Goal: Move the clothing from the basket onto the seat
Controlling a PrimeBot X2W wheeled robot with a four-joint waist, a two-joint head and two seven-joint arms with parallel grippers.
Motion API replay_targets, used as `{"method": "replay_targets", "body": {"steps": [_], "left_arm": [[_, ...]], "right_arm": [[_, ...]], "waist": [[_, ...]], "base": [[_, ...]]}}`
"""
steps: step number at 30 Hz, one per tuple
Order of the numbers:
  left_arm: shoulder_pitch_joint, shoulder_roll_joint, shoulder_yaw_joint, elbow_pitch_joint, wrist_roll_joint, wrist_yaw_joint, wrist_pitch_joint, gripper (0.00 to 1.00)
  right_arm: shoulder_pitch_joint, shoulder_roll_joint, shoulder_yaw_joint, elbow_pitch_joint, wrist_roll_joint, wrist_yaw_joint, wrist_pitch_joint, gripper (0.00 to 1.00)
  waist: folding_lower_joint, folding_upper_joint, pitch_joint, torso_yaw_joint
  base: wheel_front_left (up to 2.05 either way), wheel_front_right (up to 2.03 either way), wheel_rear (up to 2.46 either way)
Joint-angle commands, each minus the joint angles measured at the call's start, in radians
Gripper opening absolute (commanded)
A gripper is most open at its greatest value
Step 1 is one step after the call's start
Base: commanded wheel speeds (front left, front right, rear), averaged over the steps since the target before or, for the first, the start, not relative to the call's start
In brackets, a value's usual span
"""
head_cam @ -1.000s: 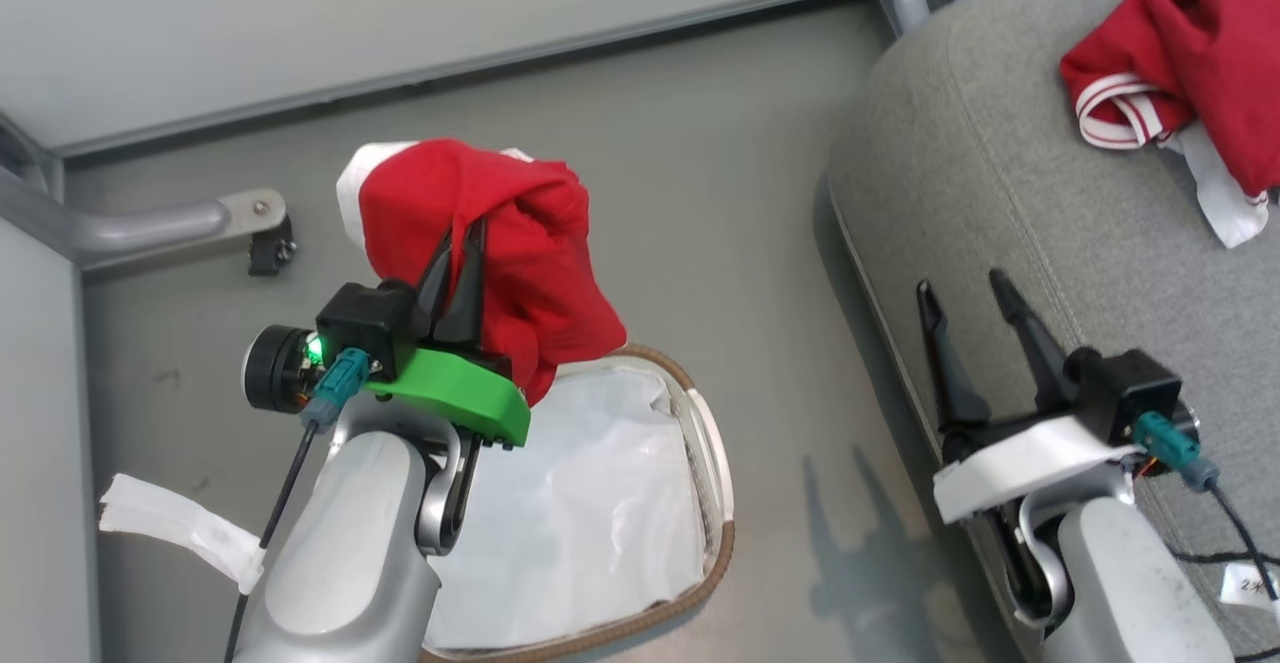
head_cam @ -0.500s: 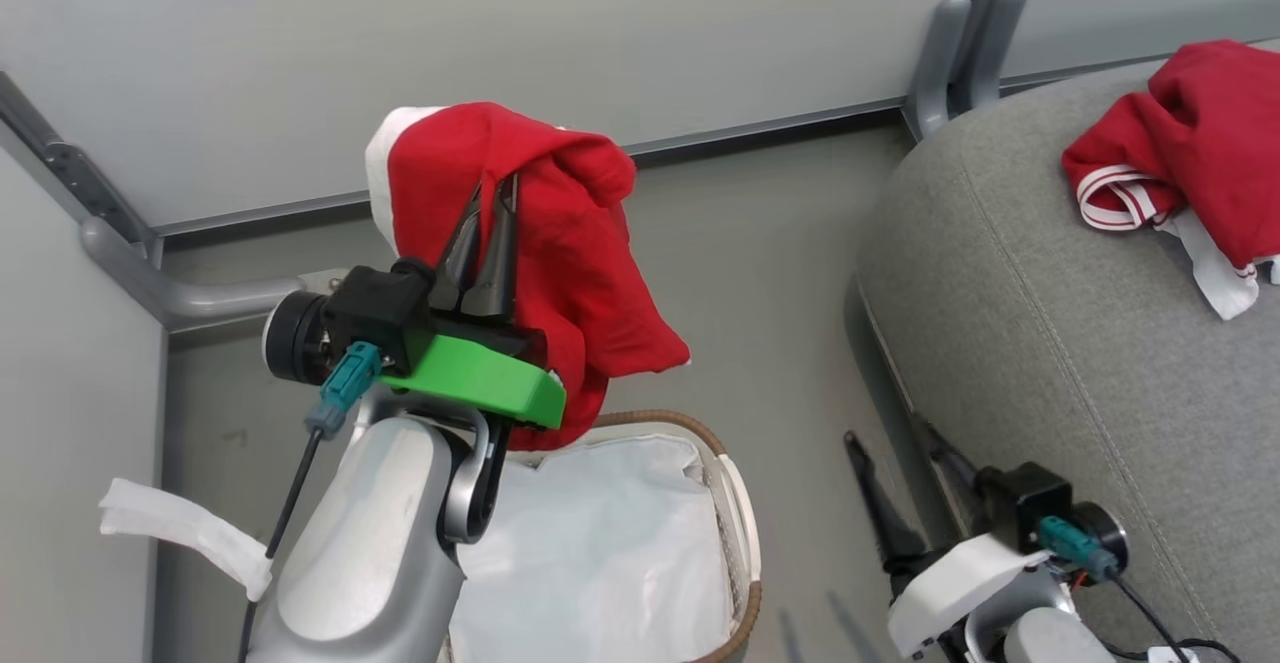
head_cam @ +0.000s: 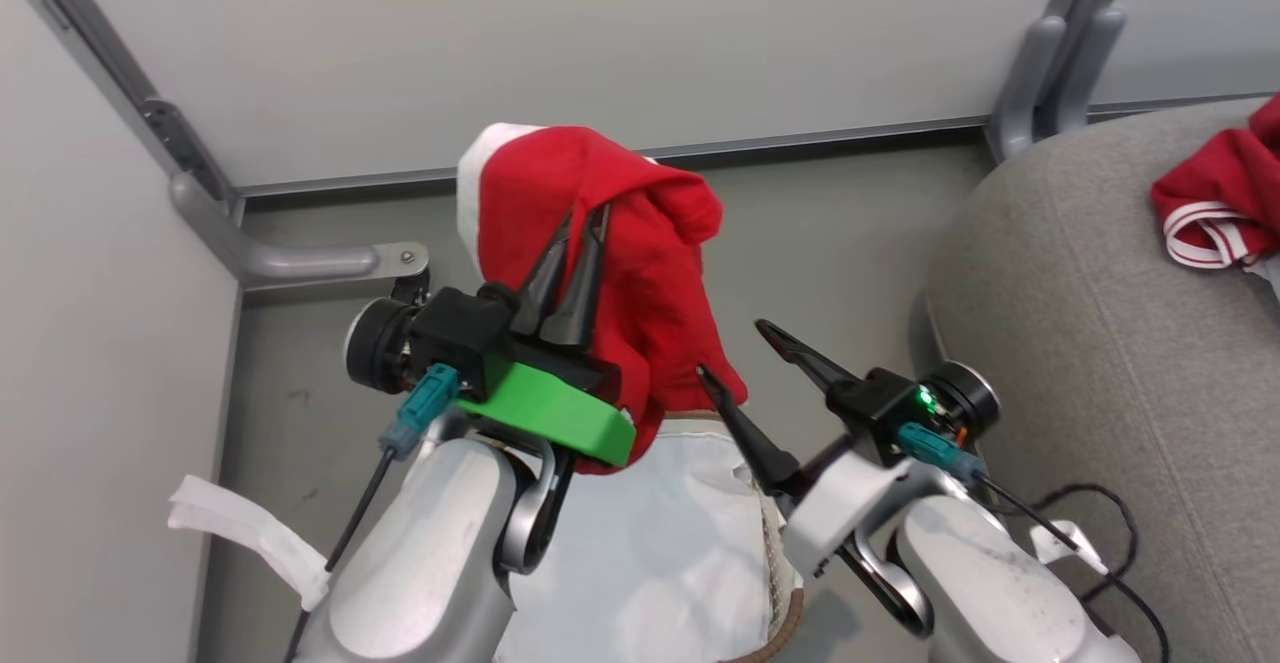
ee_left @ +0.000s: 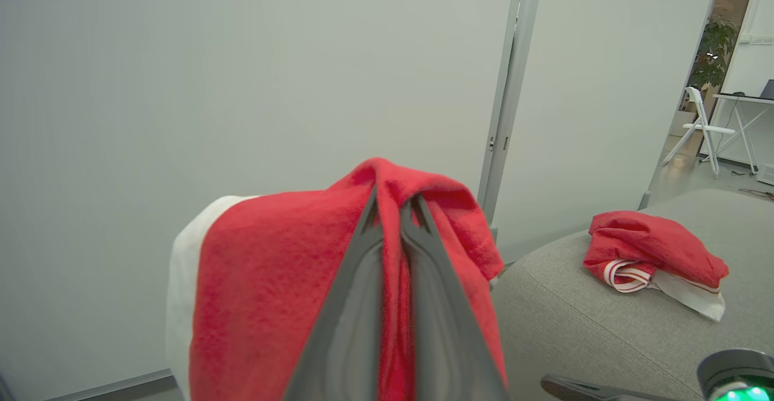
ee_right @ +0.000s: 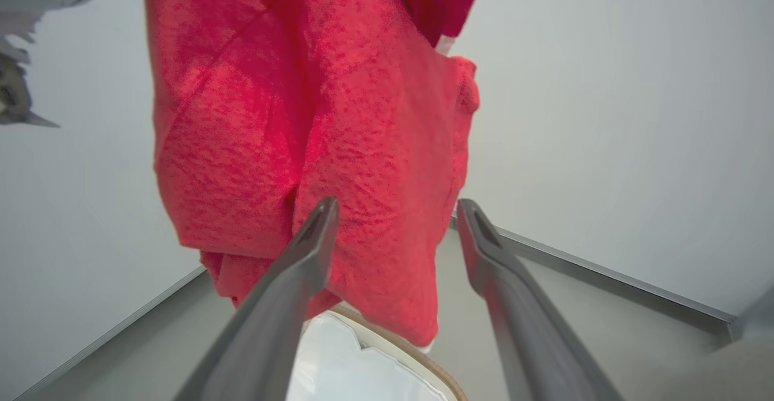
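My left gripper (head_cam: pixel 587 213) is shut on a bright red garment (head_cam: pixel 650 273) with a white band, held up well above the basket (head_cam: pixel 790 613), whose white liner (head_cam: pixel 660 553) shows below. The cloth hangs over and right of the fingers (ee_left: pixel 363 304). My right gripper (head_cam: pixel 730 348) is open, its tips close beside the garment's hanging lower edge. In the right wrist view the cloth (ee_right: pixel 363 117) hangs just beyond the open gripper (ee_right: pixel 398 204). A second red garment (head_cam: pixel 1215 203) with white striped trim lies on the grey seat (head_cam: pixel 1100 323), far right.
Pale wall panels with grey metal posts (head_cam: pixel 1060 53) and a bracket (head_cam: pixel 300 263) close the back and left. Grey floor (head_cam: pixel 830 233) lies between basket and seat. A black cable (head_cam: pixel 1110 533) trails by my right arm. A white chair (ee_left: pixel 701 126) stands far off.
The head camera has tilted up and turned. My left gripper lifted the red garment higher above the basket. My right gripper swung from the seat's edge over to the hanging cloth.
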Motion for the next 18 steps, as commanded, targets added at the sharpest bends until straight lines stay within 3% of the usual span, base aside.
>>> {"method": "replay_targets", "body": {"steps": [1,11,12,13,18], "left_arm": [[-0.015,0.002,-0.013,-0.007,-0.013,0.002,-0.001,0.00],[-0.041,0.002,-0.116,-0.037,-0.067,0.017,-0.001,0.00],[-0.042,0.002,-0.124,-0.040,-0.072,0.016,-0.001,0.00],[-0.043,0.002,-0.133,-0.043,-0.076,0.018,-0.001,0.00],[-0.039,0.002,-0.154,-0.045,-0.087,0.028,-0.001,0.00]], "right_arm": [[-0.025,0.003,0.020,0.019,0.007,-0.001,-0.002,1.00],[-0.129,0.037,0.039,0.170,0.031,-0.001,-0.002,1.00],[-0.130,0.039,0.041,0.181,0.037,-0.001,-0.002,0.82],[-0.131,0.040,0.050,0.191,0.046,-0.001,-0.002,0.00],[-0.116,0.045,0.082,0.204,0.095,-0.001,-0.002,0.00]], "waist": [[0.0000,0.0000,0.006,0.032],[0.0000,0.0000,0.014,0.107],[0.0000,0.0000,0.014,0.113],[0.0000,0.0000,0.013,0.119],[0.0000,0.0000,0.013,0.131]], "base": [[0.00,0.00,0.00],[0.00,0.00,0.00],[0.00,0.00,0.00],[0.00,0.00,0.00],[0.00,0.00,0.00]]}}
